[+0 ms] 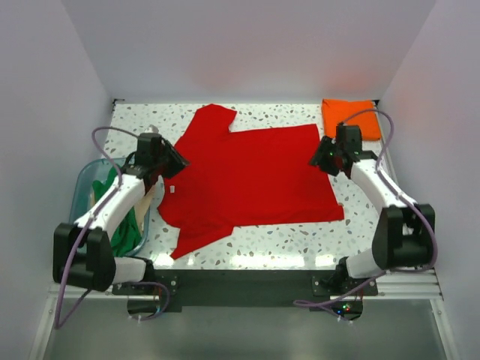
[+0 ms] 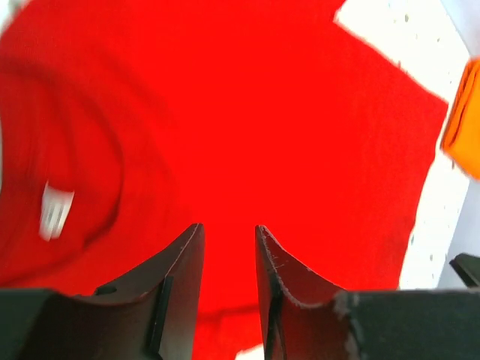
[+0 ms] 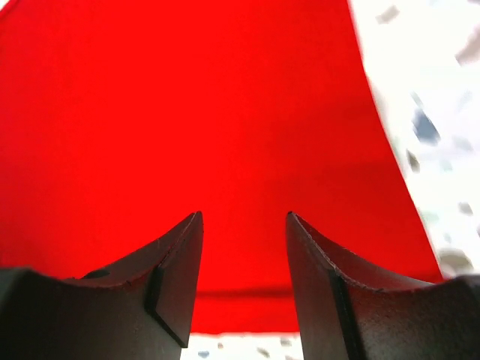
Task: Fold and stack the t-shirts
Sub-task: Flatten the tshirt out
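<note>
From above, we see the red t-shirt (image 1: 251, 176) spread flat across the middle of the speckled table (image 1: 300, 244), collar toward the left arm and hem toward the right, one sleeve reaching to the far edge and the other to the near edge. We judge it lies open like this so that it can be folded where it is. The left gripper (image 1: 174, 161) hangs over the collar end and the right gripper (image 1: 321, 159) over the hem edge, one at each end, which suits two arms working the cloth together. An orange t-shirt (image 1: 350, 116), already folded small, sits in the far right corner, just beside the red one; we take that as the start of the stack. A green t-shirt (image 1: 129, 232) waits bunched in the clear tub (image 1: 79, 184) at the left. In the left wrist view, the jaws stand parted with only red cloth showing beyond the gap and nothing pinched between them; the white neck label (image 2: 56, 211) lies off to their left, blurred. In the right wrist view, the jaws are likewise apart and empty, poised above the shirt just inside its hem edge, with bare table showing below and to the right.
</note>
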Motion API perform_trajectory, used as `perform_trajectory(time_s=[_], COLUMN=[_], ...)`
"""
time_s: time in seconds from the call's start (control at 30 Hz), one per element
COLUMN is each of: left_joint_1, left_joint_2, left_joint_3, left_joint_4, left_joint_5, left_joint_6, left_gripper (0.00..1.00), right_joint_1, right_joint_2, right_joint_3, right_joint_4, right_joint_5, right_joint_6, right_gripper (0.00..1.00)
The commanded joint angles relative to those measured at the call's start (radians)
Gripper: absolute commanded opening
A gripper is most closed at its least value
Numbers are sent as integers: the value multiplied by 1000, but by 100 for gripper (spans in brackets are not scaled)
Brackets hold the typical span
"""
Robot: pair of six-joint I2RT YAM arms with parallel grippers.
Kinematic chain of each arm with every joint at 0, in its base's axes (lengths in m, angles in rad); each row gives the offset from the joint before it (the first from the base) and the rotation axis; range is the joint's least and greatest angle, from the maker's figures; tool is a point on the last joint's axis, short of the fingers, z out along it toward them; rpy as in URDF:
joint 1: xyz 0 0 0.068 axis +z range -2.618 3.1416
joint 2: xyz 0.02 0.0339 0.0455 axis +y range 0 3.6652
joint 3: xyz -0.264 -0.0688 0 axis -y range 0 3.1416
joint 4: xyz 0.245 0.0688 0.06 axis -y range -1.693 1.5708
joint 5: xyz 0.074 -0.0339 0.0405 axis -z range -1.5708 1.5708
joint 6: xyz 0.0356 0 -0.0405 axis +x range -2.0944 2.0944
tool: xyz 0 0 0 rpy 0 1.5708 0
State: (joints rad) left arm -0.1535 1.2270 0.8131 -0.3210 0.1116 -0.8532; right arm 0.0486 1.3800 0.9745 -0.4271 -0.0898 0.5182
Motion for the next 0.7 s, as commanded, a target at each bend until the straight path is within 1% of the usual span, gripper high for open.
perform_trajectory(time_s=[0.0, 0.03, 0.1, 0.13, 0.2, 0.23, 0.27, 0.3, 0.33, 0.37, 0.4, 0.43, 0.47, 0.5, 0.53, 0.6, 0.67], left_joint_1=[-18, -20, -20, -20, -20, -20, -20, -20, -20, -20, -20, -18, -17, -17, -15, -12, -6], left_joint_2=[153, 233, 313, 392, 474, 550, 586, 621, 690, 725, 759, 825, 857, 888, 943, 1012, 1052], left_joint_3=[156, 178, 253, 280, 374, 436, 467, 497, 526, 590, 621, 682, 714, 745, 796, 846, 912], left_joint_4=[138, 146, 154, 151, 145, 137, 134, 132, 126, 116, 105, 85, 71, 54, 42, 19, 8], left_joint_5=[-145, -154, -191, -202, -210, -210, -217, -222, -228, -249, -256, -260, -269, -276, -271, -274, -274], left_joint_6=[36, 36, 37, 43, 54, 65, 68, 74, 89, 95, 106, 111, 115, 115, 117, 118, 120], left_gripper=[37, 37, 34, 33, 32, 31, 30, 30, 30, 30, 30, 29, 29, 29, 28, 28, 28], right_joint_1=[39, 40, 43, 46, 56, 57, 60, 60, 62, 65, 63, 65, 66, 68, 68, 68, 68], right_joint_2=[155, 230, 304, 368, 425, 486, 516, 552, 582, 643, 671, 698, 758, 784, 812, 873, 909], right_joint_3=[160, 186, 266, 291, 373, 401, 430, 494, 528, 562, 628, 660, 693, 755, 783, 843, 881], right_joint_4=[122, 142, 149, 157, 163, 163, 162, 162, 151, 146, 133, 123, 113, 82, 71, 50, 31], right_joint_5=[79, 72, 71, 74, 81, 87, 103, 104, 110, 126, 131, 136, 148, 154, 159, 170, 176], right_joint_6=[-29, -23, -18, -15, -15, -17, -15, -17, -17, -17, -17, -20, -20, -20, -21, -23, -24], right_gripper=[52, 51, 51, 51, 50, 50, 50, 50, 49, 49, 49, 49, 49, 49, 49, 49, 49])
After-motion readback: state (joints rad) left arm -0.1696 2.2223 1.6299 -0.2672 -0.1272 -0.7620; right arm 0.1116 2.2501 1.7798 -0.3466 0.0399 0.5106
